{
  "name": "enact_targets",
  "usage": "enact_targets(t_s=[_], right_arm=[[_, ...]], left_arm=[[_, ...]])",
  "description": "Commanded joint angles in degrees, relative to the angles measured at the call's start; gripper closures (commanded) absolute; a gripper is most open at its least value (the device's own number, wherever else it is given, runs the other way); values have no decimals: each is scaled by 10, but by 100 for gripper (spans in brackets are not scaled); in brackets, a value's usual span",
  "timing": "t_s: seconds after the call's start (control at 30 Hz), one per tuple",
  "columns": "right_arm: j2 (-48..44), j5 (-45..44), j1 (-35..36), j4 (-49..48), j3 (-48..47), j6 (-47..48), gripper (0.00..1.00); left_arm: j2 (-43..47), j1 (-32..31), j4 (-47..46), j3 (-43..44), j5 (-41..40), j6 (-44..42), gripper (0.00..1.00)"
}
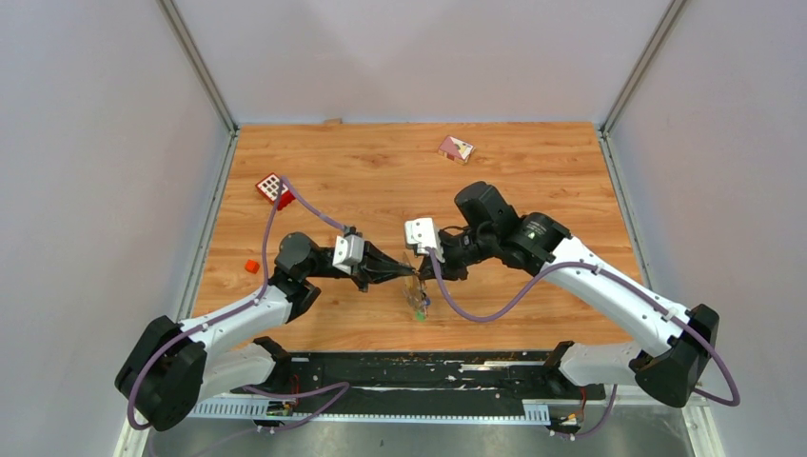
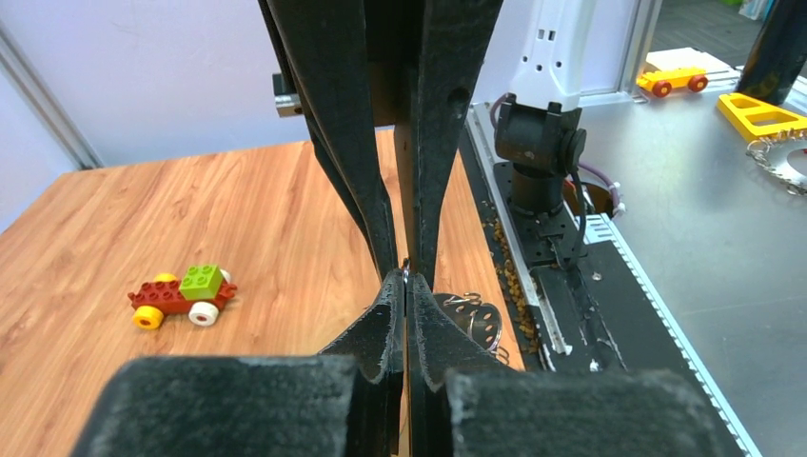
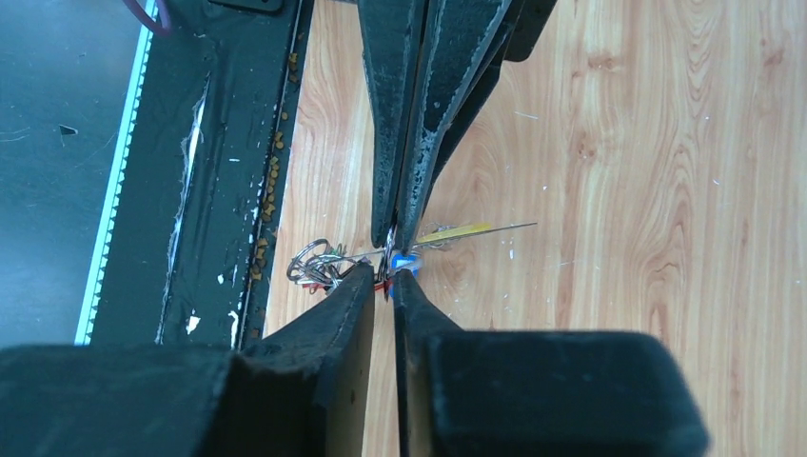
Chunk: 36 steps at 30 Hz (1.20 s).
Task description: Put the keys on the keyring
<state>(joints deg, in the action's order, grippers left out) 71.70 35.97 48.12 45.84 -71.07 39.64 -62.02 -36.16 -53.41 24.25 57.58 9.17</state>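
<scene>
left gripper (image 2: 406,290) clenched tight, tip-to-tip with right gripper (image 3: 384,281) | right nearly closed, blue key head (image 3: 404,261) at tips, grip unclear | keys (image 3: 319,268) bunched just beside

Your left arm (image 1: 238,319) and right arm (image 1: 590,276) reach inward, meeting tip to tip. Left gripper (image 2: 406,281) pinched tight, right gripper (image 3: 385,276) jaws barely parted.

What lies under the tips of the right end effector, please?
A blue key head sits between the tips, silvery rings and a yellow key beside it, over the wooden table. The fingers cover the rest.
</scene>
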Motion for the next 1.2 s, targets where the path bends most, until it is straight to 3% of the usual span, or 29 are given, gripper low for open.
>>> enact_targets(t_s=[0.0,0.23,0.57,0.9,1.03,1.17], right_arm=[[-1,16,-2,-27,22,12,89],[-5,21,-3,-36,37,16,100],[6,72,-2,-44,19,19,100],[19,115,-3,-133,62,21,100],[13,107,-2,-126,56,22,95],[-14,81,-2,-110,51,34,80]], left_arm=[[12,2,-54,0,19,11,100],[12,3,-80,-7,36,22,100],[12,0,-72,-8,56,0,100],[20,-4,-96,-13,71,11,100],[19,-4,-85,-16,73,0,100],[18,-3,-80,-17,67,-4,100]])
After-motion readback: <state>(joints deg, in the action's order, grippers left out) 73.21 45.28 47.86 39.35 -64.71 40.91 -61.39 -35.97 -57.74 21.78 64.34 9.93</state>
